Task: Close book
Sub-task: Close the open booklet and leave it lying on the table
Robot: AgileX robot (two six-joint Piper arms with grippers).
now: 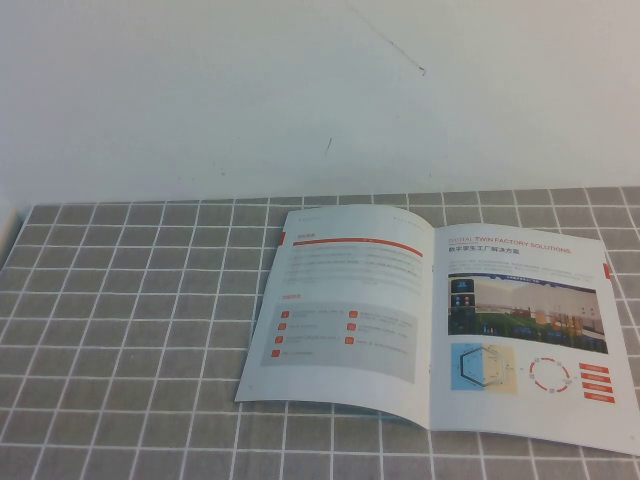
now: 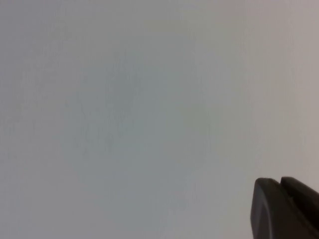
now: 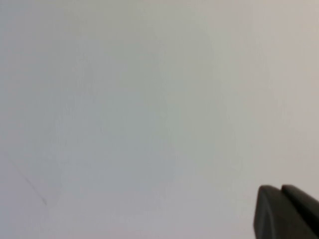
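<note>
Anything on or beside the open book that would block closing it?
Nothing visible: the book lies open, pages bare, on the checked cloth. Left pincer and right pincer are off the high view, facing blank wall.

The open book point(image 1: 435, 315) carries the one readable line: "DIGITAL TWIN FACTORY SOLUTIONS", in red capitals heading its right-hand page. The line beneath it, the left page's red headings and the small print are too small to read. The left tool point(image 2: 286, 209) and right tool point(image 3: 289, 211) show as dark corners in their wrist views, unmarked.
</note>
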